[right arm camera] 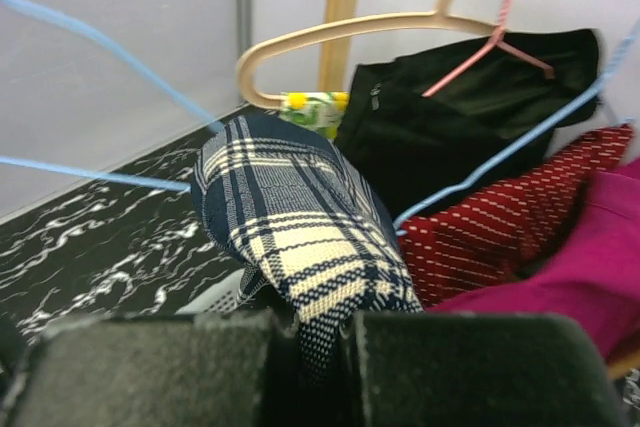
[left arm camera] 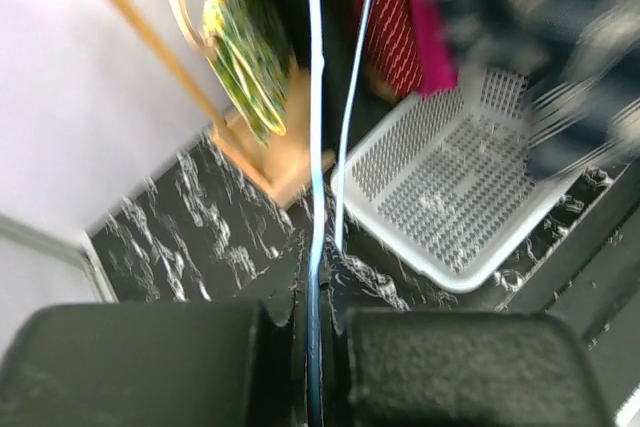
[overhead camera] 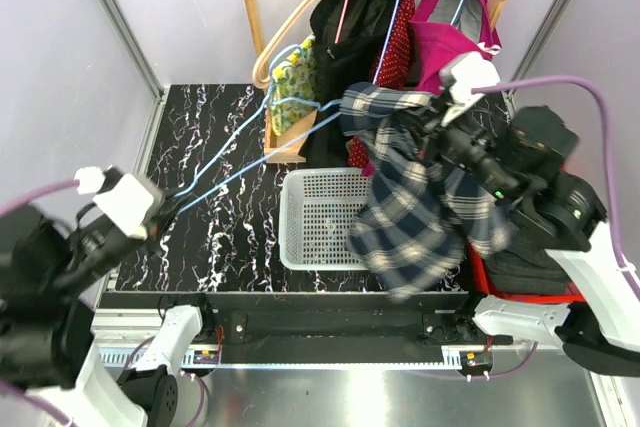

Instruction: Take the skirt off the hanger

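Observation:
The skirt (overhead camera: 420, 217) is navy and cream plaid. It hangs in a long drape over the white basket (overhead camera: 300, 247), held up by its top edge. My right gripper (overhead camera: 425, 119) is shut on that bunched edge; the right wrist view shows the skirt (right arm camera: 295, 232) pinched at my right gripper (right arm camera: 320, 347). The hanger (overhead camera: 260, 163) is thin light-blue wire stretched from the skirt's left end down to my left gripper (overhead camera: 168, 209). In the left wrist view my left gripper (left arm camera: 316, 347) is shut on the hanger (left arm camera: 316, 137). The hanger's far end is hidden inside the skirt.
A wooden clothes rack (overhead camera: 250, 7) stands at the back with a black garment (overhead camera: 350, 17), a red dotted one (overhead camera: 395, 47), a magenta one (overhead camera: 450, 42) and a floral piece (overhead camera: 295, 82) on a beige hanger (overhead camera: 300, 12). A dark bag (overhead camera: 520, 267) lies right of the basket.

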